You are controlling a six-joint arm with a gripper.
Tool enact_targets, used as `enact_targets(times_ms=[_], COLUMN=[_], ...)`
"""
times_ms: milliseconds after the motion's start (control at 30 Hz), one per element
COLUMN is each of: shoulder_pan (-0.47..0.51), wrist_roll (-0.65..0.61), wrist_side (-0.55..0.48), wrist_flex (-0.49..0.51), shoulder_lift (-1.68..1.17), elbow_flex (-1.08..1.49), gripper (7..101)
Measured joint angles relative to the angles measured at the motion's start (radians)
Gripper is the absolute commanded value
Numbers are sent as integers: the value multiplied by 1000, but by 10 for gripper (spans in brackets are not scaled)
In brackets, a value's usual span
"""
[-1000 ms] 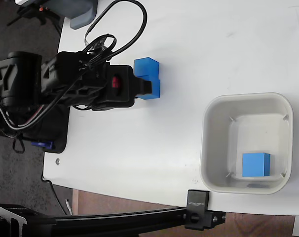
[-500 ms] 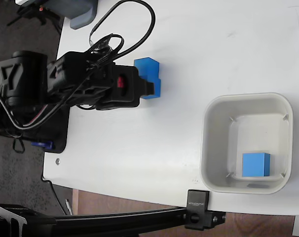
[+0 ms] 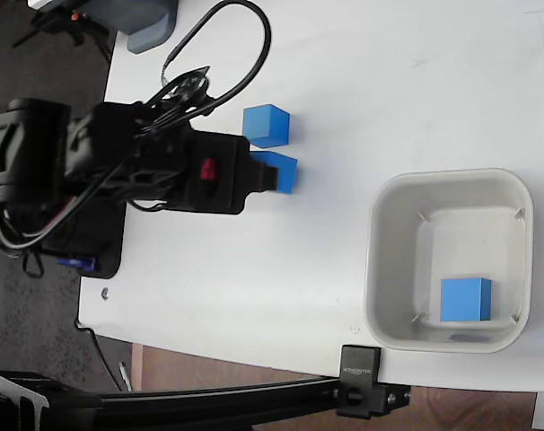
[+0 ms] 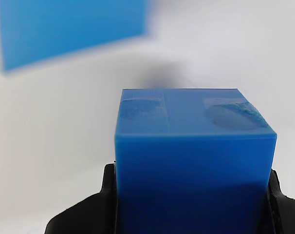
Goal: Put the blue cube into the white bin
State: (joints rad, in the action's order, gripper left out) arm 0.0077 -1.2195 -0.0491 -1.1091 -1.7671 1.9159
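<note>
In the fixed view my gripper [image 3: 268, 173] is shut on a blue cube [image 3: 281, 171], held just below a second blue cube [image 3: 267, 125] that rests on the white table. The wrist view shows the held cube [image 4: 193, 146] filling the lower middle, with a black finger pressed against each side of it and my gripper [image 4: 193, 197] closed around it. The other cube [image 4: 72, 31] is blurred at the top left there. The white bin [image 3: 376, 260] stands at the lower right of the fixed view, well apart from the gripper, and a third blue cube [image 3: 465, 299] lies inside it.
A grey device [image 3: 148, 24] sits at the table's top left corner. A black clamp [image 3: 362, 381] on a rail grips the table's bottom edge below the bin. The arm's black cable [image 3: 241, 67] loops over the table above the gripper.
The gripper has carried its blue cube downward in the fixed view, away from the second cube it stood against; a gap now shows between them.
</note>
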Motion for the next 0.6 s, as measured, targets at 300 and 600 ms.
enact_targets(times_ms=[300,600], shoulder_pan=[63,109], wrist_roll=[374,597], wrist_side=[94,67], wrist_flex=[471,904], shoulder_lift=[-78,204], elbow_flex=[-87,-156], gripper=[234,304])
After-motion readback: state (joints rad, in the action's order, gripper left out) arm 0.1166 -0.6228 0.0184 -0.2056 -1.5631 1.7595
